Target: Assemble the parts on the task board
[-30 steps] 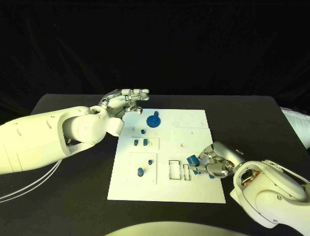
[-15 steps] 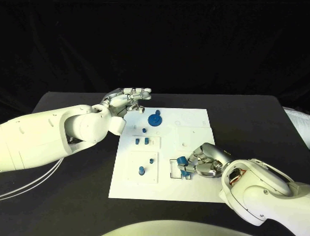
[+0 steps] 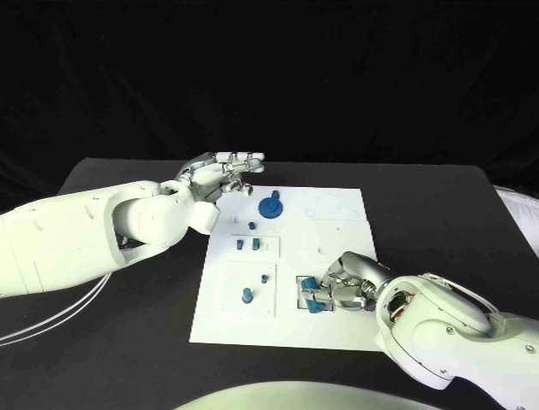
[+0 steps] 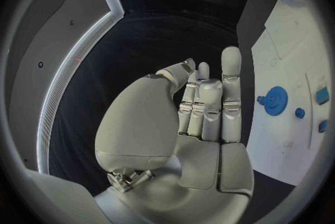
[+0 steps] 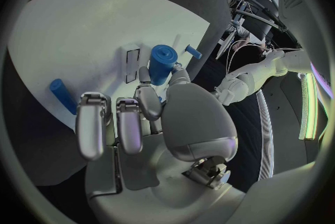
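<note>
Your right hand (image 3: 341, 286) is gripping one blue cylinder (image 5: 162, 63) over the task board (image 3: 338, 329); your left hand (image 3: 220, 175) is hovering with fingers curled, holding nothing, near one blue gear (image 3: 269, 207).

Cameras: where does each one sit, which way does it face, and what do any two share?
Head view: on the robot's head, looking down at the task board; both arms show.
Left wrist view: behind the left hand, facing the blue gear.
Right wrist view: behind the right hand, which holds a blue cylinder.
Shared: head and left wrist views both show the gear.
</note>
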Tool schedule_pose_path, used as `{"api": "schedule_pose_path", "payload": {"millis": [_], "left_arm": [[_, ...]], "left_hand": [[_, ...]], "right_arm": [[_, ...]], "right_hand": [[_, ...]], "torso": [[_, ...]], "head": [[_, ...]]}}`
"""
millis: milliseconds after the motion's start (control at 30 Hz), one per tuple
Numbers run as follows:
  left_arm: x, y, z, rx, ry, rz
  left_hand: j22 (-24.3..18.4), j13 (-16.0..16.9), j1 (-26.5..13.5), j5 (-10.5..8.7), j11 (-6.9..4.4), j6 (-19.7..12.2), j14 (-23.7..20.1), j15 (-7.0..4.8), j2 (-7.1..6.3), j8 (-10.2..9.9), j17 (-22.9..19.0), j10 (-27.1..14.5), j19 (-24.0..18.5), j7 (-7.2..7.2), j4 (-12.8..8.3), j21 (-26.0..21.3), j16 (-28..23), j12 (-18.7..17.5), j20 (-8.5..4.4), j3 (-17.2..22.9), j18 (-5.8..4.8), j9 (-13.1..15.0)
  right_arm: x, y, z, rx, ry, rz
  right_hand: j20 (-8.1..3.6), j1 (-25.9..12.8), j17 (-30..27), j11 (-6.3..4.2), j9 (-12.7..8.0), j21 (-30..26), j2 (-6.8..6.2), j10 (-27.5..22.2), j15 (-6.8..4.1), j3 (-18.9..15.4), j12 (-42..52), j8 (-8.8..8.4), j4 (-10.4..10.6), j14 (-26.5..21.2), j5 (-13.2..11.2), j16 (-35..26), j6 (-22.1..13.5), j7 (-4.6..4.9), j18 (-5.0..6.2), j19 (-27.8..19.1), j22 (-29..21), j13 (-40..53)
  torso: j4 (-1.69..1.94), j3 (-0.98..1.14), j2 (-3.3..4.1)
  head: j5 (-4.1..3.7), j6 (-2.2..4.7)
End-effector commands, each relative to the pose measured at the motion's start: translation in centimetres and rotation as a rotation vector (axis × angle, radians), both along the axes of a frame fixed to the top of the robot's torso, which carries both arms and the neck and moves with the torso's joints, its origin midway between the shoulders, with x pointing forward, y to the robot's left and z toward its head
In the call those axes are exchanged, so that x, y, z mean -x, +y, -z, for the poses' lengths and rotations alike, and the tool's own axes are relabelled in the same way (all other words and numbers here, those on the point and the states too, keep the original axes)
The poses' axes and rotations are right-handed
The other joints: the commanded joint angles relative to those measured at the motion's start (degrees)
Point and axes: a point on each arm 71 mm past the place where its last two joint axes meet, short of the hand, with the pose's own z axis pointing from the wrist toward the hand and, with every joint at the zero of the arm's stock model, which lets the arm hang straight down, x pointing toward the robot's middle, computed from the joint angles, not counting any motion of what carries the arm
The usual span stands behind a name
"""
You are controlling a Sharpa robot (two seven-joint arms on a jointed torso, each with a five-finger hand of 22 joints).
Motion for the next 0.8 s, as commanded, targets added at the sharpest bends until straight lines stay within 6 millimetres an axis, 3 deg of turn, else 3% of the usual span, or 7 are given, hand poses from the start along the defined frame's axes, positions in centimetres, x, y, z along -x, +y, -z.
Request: {"api": "schedule_pose_path", "payload": {"millis": [33, 200, 267, 333, 433, 600, 800], "left_arm": [[0.1, -0.3, -0.1, 0.010, -0.008, 0.021], [0.1, -0.2, -0.1, 0.010, -0.008, 0.021], [0.1, -0.2, -0.1, 0.010, -0.008, 0.021], [0.1, -0.2, -0.2, 0.010, -0.008, 0.020], [0.1, -0.2, -0.2, 0.010, -0.008, 0.020], [0.1, -0.1, -0.2, 0.010, -0.008, 0.019], [0.1, 0.0, -0.2, 0.009, -0.008, 0.017]], "left_hand": [[-0.1, 0.1, 0.1, 0.02, 0.06, -0.2, -0.5, -0.03, 0.47, -0.2, -0.1, -0.5, -0.3, 0.07, -0.2, -0.2, -0.2, 0.2, 0.14, -0.3, 0.80, 0.0], [-0.1, 0.1, 0.1, 0.01, 0.06, -0.2, -0.5, -0.03, 0.41, -0.2, -0.1, -0.6, -0.3, 0.07, -0.2, -0.2, -0.2, 0.3, 0.14, -0.3, 0.80, 0.0], [-0.1, 0.1, 0.1, 0.01, 0.06, -0.2, -0.5, -0.03, 0.41, -0.2, -0.1, -0.6, -0.3, 0.07, -0.2, -0.2, -0.2, 0.3, 0.14, -0.3, 0.80, 0.0], [-0.1, 0.1, 0.1, 0.01, 0.06, -0.2, -0.5, -0.03, 0.41, -0.2, -0.1, -0.6, -0.3, 0.07, -0.2, -0.2, -0.2, 0.3, 0.14, -0.3, 0.80, 0.0], [-0.1, 0.1, 0.1, 0.01, 0.06, -0.2, -0.5, -0.03, 0.41, -0.2, -0.1, -0.6, -0.3, 0.07, -0.2, -0.2, -0.2, 0.3, 0.14, -0.3, 0.80, 0.0], [-0.1, 0.1, 0.1, 0.01, 0.06, -0.2, -0.5, -0.03, 0.41, -0.2, -0.1, -0.6, -0.3, 0.07, -0.2, -0.2, -0.2, 0.3, 0.14, -0.3, 0.80, 0.0], [-0.1, 0.1, 0.1, 0.01, 0.06, -0.2, -0.5, -0.03, 0.41, -0.2, -0.1, -0.6, -0.3, 0.07, -0.2, -0.2, -0.2, 0.3, 0.14, -0.3, 0.80, 0.0]], "right_arm": [[-0.1, 0.0, 0.0, 0.042, -0.011, -0.008], [-0.3, 0.0, -0.1, 0.044, -0.042, -0.001], [-0.3, 0.1, -0.2, 0.045, -0.056, -0.001], [-0.4, 0.1, -0.2, 0.044, -0.064, 0.000], [-0.4, 0.1, -0.4, 0.043, -0.079, 0.000], [-0.3, 0.0, -0.6, 0.038, -0.097, -0.009], [0.0, 0.1, -1.0, 0.035, -0.124, -0.043]], "right_hand": [[-0.39, -1.8, 10.9, -3.23, 0.4, -0.1, 0.10, 3.4, -0.49, -1.1, 8.0, 0.27, -0.1, 5.1, -3.3, 0.0, 1.2, -1.23, -0.95, 1.0, 1.5, 9.0], [-0.45, -7.5, 10.6, -3.18, 1.5, -0.4, -1.28, 3.1, -0.49, -3.4, 7.2, 0.23, -0.1, 5.0, -16.1, -0.2, 0.7, -1.22, -0.89, 0.9, 1.1, 8.6], [-0.35, -11.0, 10.3, -3.02, 2.1, -0.7, -4.51, 2.9, -0.48, -1.2, 6.4, 0.16, 0.3, 5.0, -20.4, -0.4, 0.4, -1.14, -0.81, 0.7, 0.7, 8.3], [-0.35, -13.5, 10.1, -3.04, 2.5, -0.8, -7.23, 2.7, -0.44, 0.6, 6.0, 0.12, 0.3, 4.9, -20.4, -0.5, 0.2, -1.11, -0.77, 0.7, 0.6, 8.1], [-0.37, -14.8, 10.1, -3.05, 2.8, -0.9, -8.44, 2.6, -0.43, 1.8, 5.7, 0.11, 0.3, 4.9, -20.6, -0.5, 0.1, -1.10, -0.75, 0.6, 0.5, 8.0], [-0.35, -13.6, 10.1, -3.07, 3.3, -0.9, -7.57, 2.6, -0.40, 3.6, 5.5, 0.14, 0.2, 4.9, -20.3, -0.5, 0.1, -1.08, -0.75, 0.7, 0.5, 8.0], [-0.43, -2.6, 10.4, -3.25, 4.5, -0.7, -5.33, 3.0, -0.53, 6.1, 5.8, 0.45, -2.9, 5.0, -16.6, -0.4, 0.3, -1.27, -0.84, 0.9, 0.9, 8.5]], "torso": [[-0.02, -0.02, -0.02], [-0.01, -0.01, -0.06], [-0.01, 0.01, -0.05], [-0.05, 0.01, -0.03], [-0.05, 0.01, -0.03], [-0.08, 0.06, -0.01], [-0.10, 0.13, -0.02]], "head": [[0.15, -0.02], [0.18, 0.01], [0.18, 0.03], [0.26, 0.06], [0.26, 0.06], [0.26, -0.01], [0.32, -0.01]]}}
